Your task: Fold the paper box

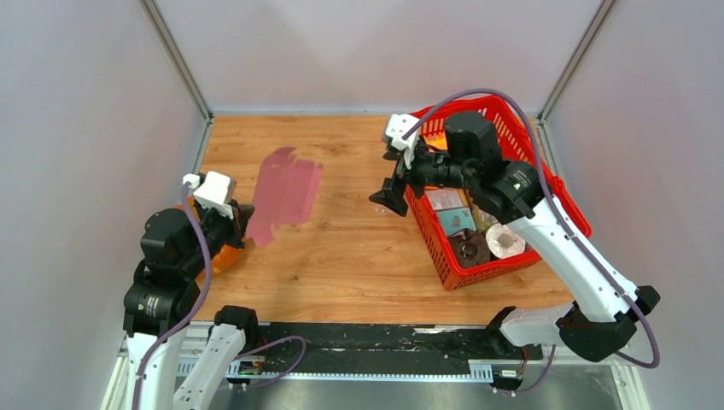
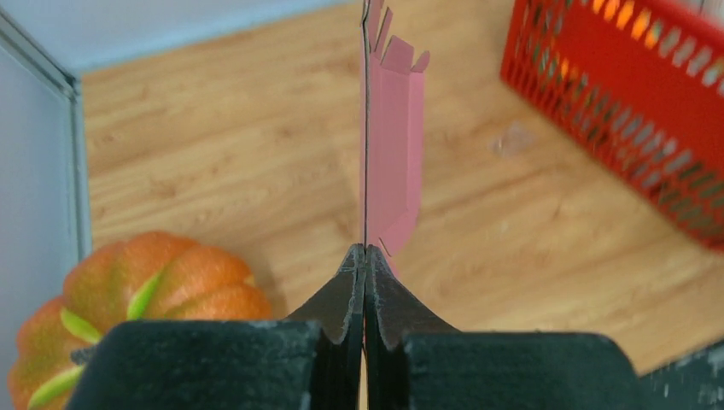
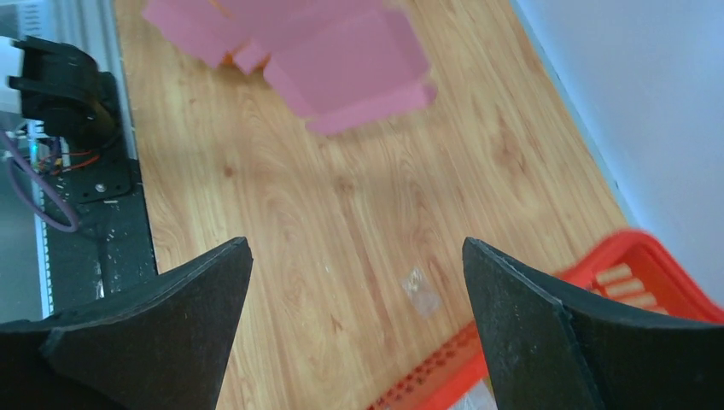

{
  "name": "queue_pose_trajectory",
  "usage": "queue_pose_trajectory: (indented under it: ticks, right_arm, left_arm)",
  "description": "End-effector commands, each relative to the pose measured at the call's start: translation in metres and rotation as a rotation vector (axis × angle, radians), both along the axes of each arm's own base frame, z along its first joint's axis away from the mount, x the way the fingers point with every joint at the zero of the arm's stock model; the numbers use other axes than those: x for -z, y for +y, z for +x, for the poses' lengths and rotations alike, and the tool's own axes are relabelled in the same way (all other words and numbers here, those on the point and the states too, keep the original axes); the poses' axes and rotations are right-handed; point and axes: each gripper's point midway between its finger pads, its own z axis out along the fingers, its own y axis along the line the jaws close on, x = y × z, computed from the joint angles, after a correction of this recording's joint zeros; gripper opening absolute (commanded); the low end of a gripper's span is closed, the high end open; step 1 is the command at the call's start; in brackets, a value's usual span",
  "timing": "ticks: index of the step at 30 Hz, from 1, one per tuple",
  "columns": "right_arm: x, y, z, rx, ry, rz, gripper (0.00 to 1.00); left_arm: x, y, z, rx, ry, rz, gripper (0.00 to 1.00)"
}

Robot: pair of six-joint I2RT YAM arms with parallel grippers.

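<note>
paper box (image 1: 286, 195) btw pumpkin (image 1: 226, 259) & basket (image 1: 432, 249)

The left arm (image 1: 162, 295) and the right arm (image 1: 570, 256) are built from white link shells and black joint housings. White camera modules are fitted at the left wrist (image 1: 215, 190) and the right wrist (image 1: 398, 130). A lilac left cable (image 1: 203, 265) and right cable (image 1: 478, 92) are routed externally. The left fingers (image 2: 341, 299) and right fingers (image 3: 171, 316) are formed as matte black tapered wedges.

Matt pink paper box (image 1: 286, 195), wood-grain table (image 1: 359, 256), red plastic basket (image 1: 444, 265).
</note>
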Motion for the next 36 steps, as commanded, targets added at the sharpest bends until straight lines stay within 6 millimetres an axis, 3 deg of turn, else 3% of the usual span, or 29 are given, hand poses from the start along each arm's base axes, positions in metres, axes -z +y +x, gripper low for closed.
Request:
queue_pose_trajectory:
  ticks: [1,4,5,7,8,9,10,11,13,17,19,26,29,36]
  right_arm:
    - [-0.054,0.04,0.0,-0.172,-0.202,0.141,1.0]
    - [-0.049,0.077,0.011,-0.241,-0.207,0.138,1.0]
    - [-0.066,0.084,0.008,-0.269,-0.24,0.152,1.0]
    - [-0.036,0.112,0.01,-0.35,-0.204,0.064,1.0]
    - [-0.05,0.119,0.01,-0.366,-0.242,0.066,1.0]
    - [-0.036,0.122,0.011,-0.37,-0.208,0.014,1.0]
    - [-0.012,0.138,0.015,-0.402,-0.199,-0.042,1.0]
    - [-0.02,0.143,0.013,-0.415,-0.223,-0.044,1.0]
    - [0.008,0.15,0.009,-0.457,-0.166,-0.114,0.98]
    - [0.032,0.151,-0.006,-0.516,-0.11,-0.153,0.89]
    - [0.043,0.151,-0.01,-0.517,-0.071,-0.153,0.89]
    - [0.023,0.148,-0.018,-0.474,-0.086,-0.108,0.98]
    - [0.031,0.148,-0.031,-0.49,-0.103,-0.169,0.98]
    - [0.07,0.155,-0.042,-0.527,-0.068,-0.255,0.93]
  left_arm:
    - [0.046,-0.011,-0.033,0.186,0.137,0.166,0.0]
    - [0.043,-0.031,-0.04,0.318,0.118,0.14,0.0]
    - [0.041,-0.039,-0.044,0.368,0.116,0.124,0.0]
    - [0.043,-0.049,-0.045,0.432,0.123,0.112,0.0]
    - [0.043,-0.055,-0.048,0.472,0.124,0.105,0.0]
    - [0.045,-0.058,-0.049,0.491,0.135,0.109,0.0]
    - [0.046,-0.06,-0.051,0.511,0.147,0.113,0.0]
    - [0.047,-0.061,-0.052,0.518,0.149,0.12,0.0]
    - [0.049,-0.062,-0.054,0.531,0.151,0.128,0.0]
    - [0.05,-0.063,-0.057,0.546,0.14,0.147,0.0]
    - [0.053,-0.062,-0.057,0.541,0.147,0.16,0.0]
    - [0.06,-0.063,-0.055,0.549,0.176,0.174,0.0]
    - [0.062,-0.064,-0.051,0.551,0.202,0.182,0.0]
    - [0.065,-0.066,-0.047,0.555,0.228,0.187,0.0]
